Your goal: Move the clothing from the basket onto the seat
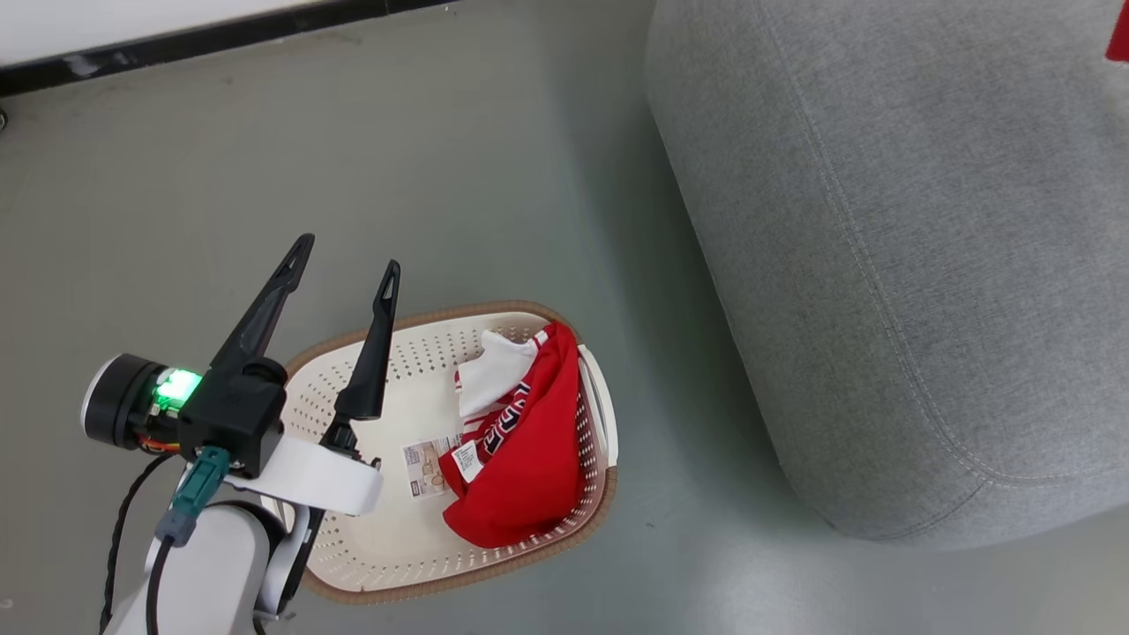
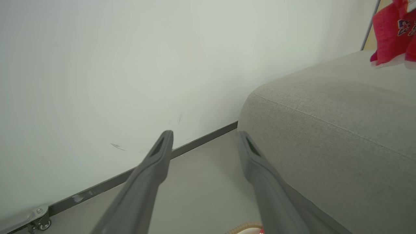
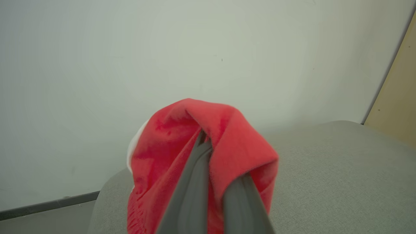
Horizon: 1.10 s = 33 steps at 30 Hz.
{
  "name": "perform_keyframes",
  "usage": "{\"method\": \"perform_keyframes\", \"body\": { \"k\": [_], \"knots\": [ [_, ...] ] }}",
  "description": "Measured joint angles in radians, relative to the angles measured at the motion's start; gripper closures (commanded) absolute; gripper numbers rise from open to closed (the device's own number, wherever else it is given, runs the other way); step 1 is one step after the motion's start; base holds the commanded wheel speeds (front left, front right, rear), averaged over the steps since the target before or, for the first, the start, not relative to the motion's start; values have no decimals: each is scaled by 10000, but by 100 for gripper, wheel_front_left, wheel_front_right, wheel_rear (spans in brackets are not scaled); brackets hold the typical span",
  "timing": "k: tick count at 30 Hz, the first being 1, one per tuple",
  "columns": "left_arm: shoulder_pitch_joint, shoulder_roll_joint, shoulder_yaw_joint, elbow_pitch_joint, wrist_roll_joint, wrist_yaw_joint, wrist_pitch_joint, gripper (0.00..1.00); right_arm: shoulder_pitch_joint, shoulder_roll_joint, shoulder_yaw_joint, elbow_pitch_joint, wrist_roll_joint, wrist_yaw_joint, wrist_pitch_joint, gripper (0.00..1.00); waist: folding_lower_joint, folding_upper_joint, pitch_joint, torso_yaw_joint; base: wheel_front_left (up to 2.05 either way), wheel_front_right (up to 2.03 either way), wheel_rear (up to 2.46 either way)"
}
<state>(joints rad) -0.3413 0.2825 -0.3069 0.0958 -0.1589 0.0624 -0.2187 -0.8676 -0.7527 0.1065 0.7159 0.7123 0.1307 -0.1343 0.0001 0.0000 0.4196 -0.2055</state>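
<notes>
Red garment (image 1: 520, 441) with a white panel and patterned trim lies bunched in the basket (image 1: 494, 307). It is pressed against the right wall and climbs to the rim at the far right corner. A small white label (image 1: 466, 459) shows on its near left fold, just beside a sticker (image 1: 428, 467) on the basket bottom.

Second red garment (image 3: 162, 156) is up over the seat (image 3: 341, 169), draped across the tips of the right gripper (image 3: 208, 152). The fingers are pressed together with cloth pinched between them, and a white edge shows on the far side. From the left wrist view this garment (image 2: 388, 32) hangs by the far edge of the seat (image 2: 341, 130). Whether its hem touches the cushion I cannot tell. In the head view a red sliver (image 1: 1120, 35) shows at the seat's far right edge.

Seat (image 1: 882, 265): large, grey, stitched seams, rounded corners. It stands on the floor (image 1: 441, 176) to the right of the basket, with a strip of floor between them.

Left gripper (image 1: 348, 251) hovers over the basket's far left rim with its fingers spread wide and nothing between them. In its own wrist view the left gripper (image 2: 204, 135) points toward the white wall (image 2: 130, 65) and dark baseboard (image 2: 201, 139). A green light (image 1: 179, 386) glows on the wrist.
</notes>
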Motion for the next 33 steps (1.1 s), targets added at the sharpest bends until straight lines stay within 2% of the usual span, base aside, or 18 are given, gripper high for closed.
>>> {"method": "perform_keyframes", "body": {
  "k": [6, 12, 19, 25, 33],
  "knots": [
    [-174, 0, -188, -84, 134, -8, 92, 0, -55, 31, -27, 570, -52, 0, -368, 100, 0, 0, 298, 84, 0, 0, 0],
    [-174, -29, -362, -92, 138, -10, 253, 0, -54, 625, 251, 802, -194, 0, -535, 100, 0, 0, 554, 158, 0, 0, 0],
    [-243, -40, -395, -128, 182, -10, 339, 0, -33, 857, 332, 1429, -268, 0, -683, 100, 0, 0, 836, 208, 0, 0, 0],
    [-385, -50, -376, -142, 184, -10, 339, 0, 76, 1413, 556, 1801, -259, 0, -740, 100, 0, 0, 1024, 168, 0, 0, 0],
    [-385, -35, -219, -86, 182, 4, 336, 0, 118, 1620, 957, 1996, -295, 0, -869, 100, 0, 0, 1127, -4, 0, 0, 0]
  ]
}}
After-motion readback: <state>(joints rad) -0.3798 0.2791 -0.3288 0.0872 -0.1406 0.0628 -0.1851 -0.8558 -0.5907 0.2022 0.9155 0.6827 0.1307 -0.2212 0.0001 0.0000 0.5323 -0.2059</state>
